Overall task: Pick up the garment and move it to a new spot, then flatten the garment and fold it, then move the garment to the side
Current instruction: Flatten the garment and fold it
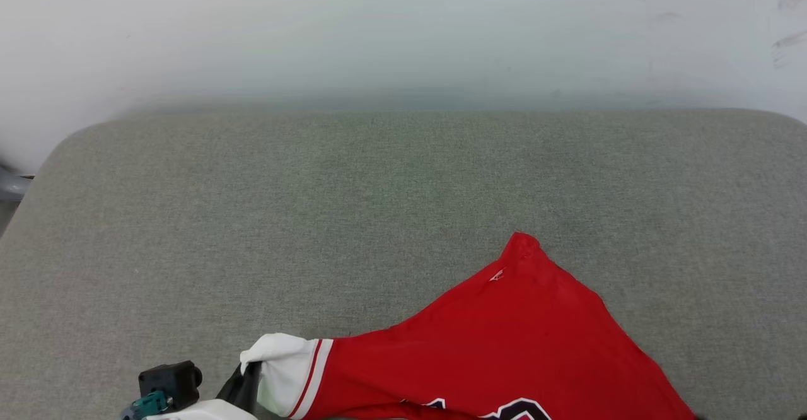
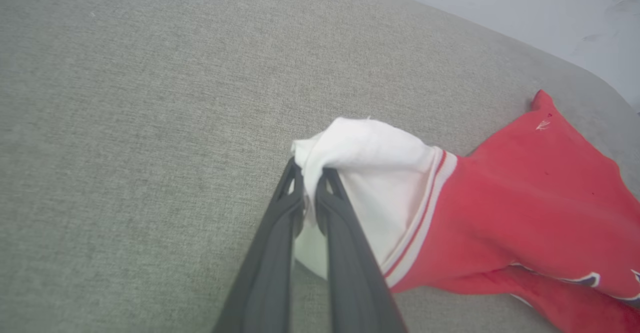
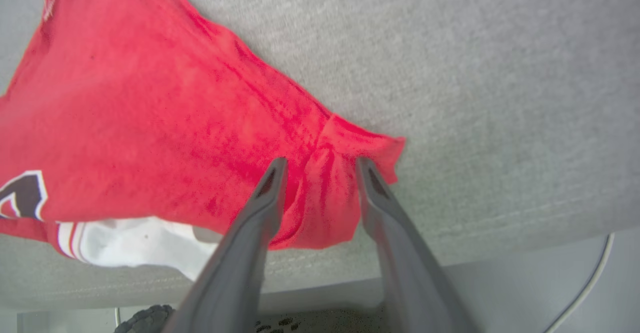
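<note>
My left claw (image 2: 311, 169) pinches the jersey (image 1: 517, 338) by a sleeve (image 2: 370, 173); the right wrist view shows my right claw (image 3: 321, 162) parted around red cloth on the grey surface (image 1: 315, 205).

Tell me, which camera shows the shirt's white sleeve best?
The left wrist view: the white sleeve sits mid-picture, pinched by the left gripper. The head view shows it small at the bottom edge. The right wrist view shows white cloth under the red; I cannot tell which sleeve.
</note>
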You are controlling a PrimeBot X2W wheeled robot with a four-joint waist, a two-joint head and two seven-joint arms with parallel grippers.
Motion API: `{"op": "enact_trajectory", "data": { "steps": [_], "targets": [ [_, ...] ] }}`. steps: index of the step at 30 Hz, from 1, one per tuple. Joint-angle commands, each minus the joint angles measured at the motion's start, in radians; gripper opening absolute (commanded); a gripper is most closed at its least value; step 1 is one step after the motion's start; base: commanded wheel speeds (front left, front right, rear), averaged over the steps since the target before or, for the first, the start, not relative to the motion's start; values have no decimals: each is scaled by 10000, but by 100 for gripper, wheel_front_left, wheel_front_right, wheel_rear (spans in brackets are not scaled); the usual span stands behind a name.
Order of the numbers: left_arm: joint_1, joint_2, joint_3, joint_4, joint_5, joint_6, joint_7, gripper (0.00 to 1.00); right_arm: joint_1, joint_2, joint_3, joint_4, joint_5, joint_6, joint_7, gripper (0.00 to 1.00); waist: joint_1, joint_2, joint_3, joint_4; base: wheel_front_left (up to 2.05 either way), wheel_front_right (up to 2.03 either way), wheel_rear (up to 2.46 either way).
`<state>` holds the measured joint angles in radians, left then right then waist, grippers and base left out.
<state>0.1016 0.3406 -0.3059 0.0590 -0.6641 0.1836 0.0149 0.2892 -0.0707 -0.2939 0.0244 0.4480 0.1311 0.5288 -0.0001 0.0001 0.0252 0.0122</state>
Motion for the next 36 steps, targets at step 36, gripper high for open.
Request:
{"op": "enact_trajectory", "data": {
  "steps": [36],
  "targets": [
    [-2856, -859, -1002, 252, 509, -779, -623, 0, -9532, -4092, 8460, 4710, 2549, -7, 1028, 100, 1, -1, 2739, 1721, 0, 0, 0]
  ]
}}
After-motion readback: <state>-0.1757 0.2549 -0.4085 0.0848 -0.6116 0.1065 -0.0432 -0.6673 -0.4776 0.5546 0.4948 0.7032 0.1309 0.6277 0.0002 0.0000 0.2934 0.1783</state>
